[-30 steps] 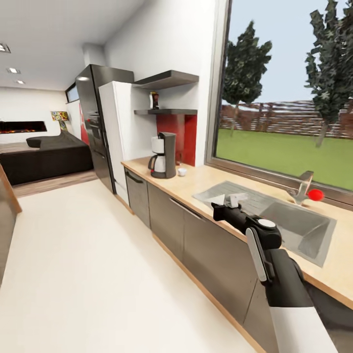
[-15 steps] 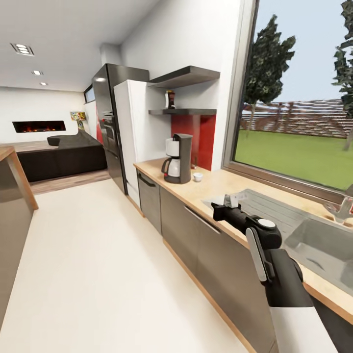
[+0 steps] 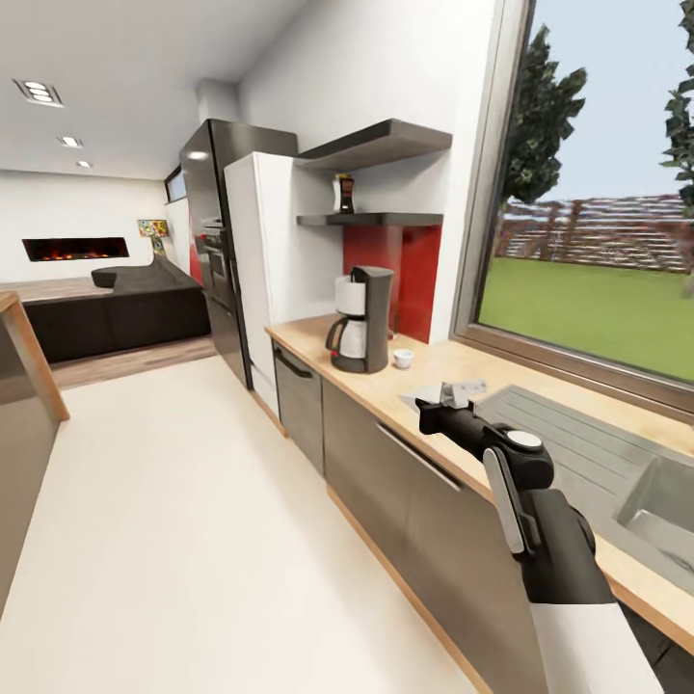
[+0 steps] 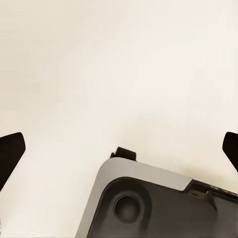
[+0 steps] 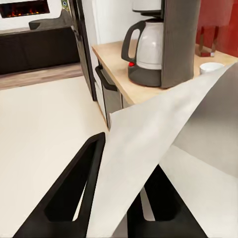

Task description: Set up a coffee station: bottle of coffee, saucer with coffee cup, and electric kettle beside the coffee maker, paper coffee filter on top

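One paper coffee filter (image 5: 148, 148) sits pinched in my right gripper (image 3: 451, 397), held above the kitchen countertop (image 3: 439, 366) edge. One coffee maker (image 3: 363, 320), one coffee cup (image 3: 403, 359) beside it, one bottle of coffee (image 3: 344, 194) on the kitchen shelf (image 3: 371, 220). My view has swung since a second ago, hiding the tap. Left gripper (image 4: 119, 148) spread wide.

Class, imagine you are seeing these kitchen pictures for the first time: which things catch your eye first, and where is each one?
The right gripper juts out over the kitchen countertop, shut on the paper coffee filter. Beyond it, at the countertop's far end, stands the coffee maker with the coffee cup beside it. Above them, the bottle of coffee sits on the kitchen shelf.
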Tool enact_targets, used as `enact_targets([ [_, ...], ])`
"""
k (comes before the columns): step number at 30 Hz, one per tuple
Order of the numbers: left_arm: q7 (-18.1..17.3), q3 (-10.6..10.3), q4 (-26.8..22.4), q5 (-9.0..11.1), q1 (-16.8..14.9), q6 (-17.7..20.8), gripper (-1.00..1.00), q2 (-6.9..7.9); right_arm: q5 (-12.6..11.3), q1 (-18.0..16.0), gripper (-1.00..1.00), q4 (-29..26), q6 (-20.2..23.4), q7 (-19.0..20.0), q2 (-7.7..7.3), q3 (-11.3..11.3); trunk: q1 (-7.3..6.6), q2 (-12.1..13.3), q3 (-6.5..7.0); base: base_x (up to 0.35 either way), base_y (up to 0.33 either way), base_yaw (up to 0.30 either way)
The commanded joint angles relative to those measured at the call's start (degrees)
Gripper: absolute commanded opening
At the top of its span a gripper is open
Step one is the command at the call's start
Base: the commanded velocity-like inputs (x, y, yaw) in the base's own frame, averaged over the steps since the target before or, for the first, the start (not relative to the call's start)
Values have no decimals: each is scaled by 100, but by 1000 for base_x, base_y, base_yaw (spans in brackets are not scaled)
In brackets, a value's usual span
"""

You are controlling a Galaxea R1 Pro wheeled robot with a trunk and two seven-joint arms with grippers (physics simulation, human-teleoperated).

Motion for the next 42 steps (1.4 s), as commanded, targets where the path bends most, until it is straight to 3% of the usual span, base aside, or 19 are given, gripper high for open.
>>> enact_targets([
  [1,6,-1,-10,20,3,-3,100,0,-15,-5,-100,-4,35,11,4,-5,4,-4,-6,327,166,0],
  [30,6,8,-10,20,3,3,100,0,-15,-5,-100,-4,35,11,4,-5,4,-4,-6,310,195,-3],
  [42,6,8,-9,20,3,-4,100,0,-15,-5,-100,-4,42,11,4,74,4,-4,-6,64,56,-203],
])
